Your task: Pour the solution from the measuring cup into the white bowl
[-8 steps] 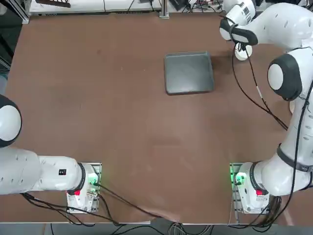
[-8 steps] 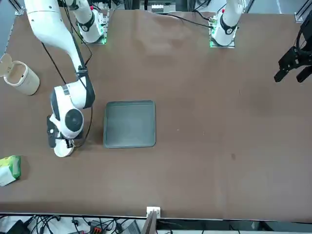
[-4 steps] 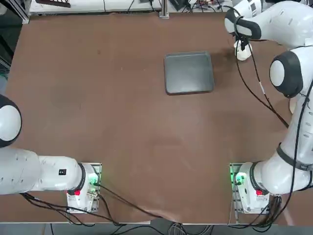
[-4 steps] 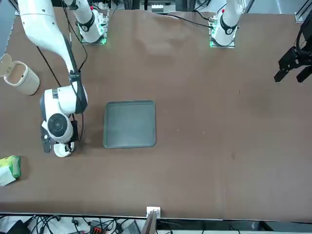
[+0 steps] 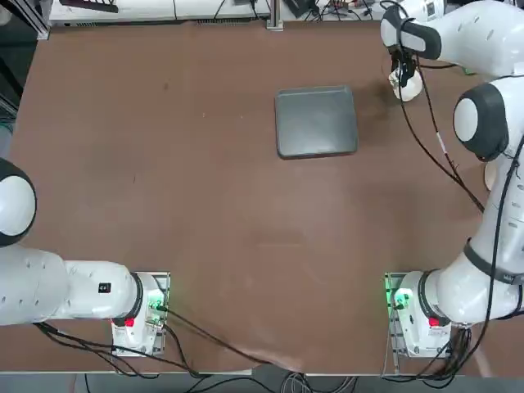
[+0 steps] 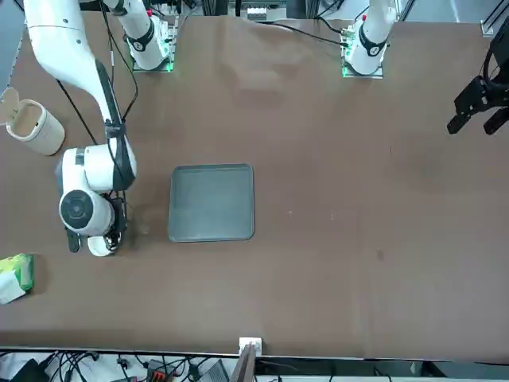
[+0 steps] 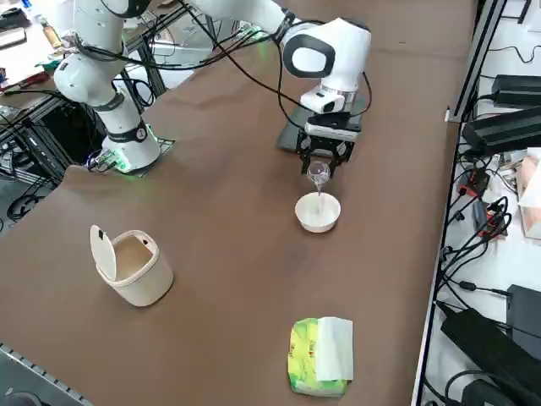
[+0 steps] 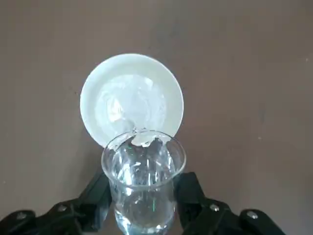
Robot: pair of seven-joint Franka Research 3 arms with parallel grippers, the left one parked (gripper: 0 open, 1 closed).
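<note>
So the right gripper (image 8: 143, 198) has its fingers clamped on the clear measuring cup (image 8: 146, 181), which is tipped over the white bowl (image 7: 318, 212) with liquid running down into it. Bowl's sitting on the brown table (image 7: 228, 279), near the grey tray (image 5: 316, 122).

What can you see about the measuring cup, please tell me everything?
The measuring cup is small, colourless and transparent, glassy with bright glints, and has a round flared rim. The right gripper is shut on it, one finger at each side, and holds it above the table. It is tipped toward the white bowl, and a clear stream seems to run down into that bowl.
</note>
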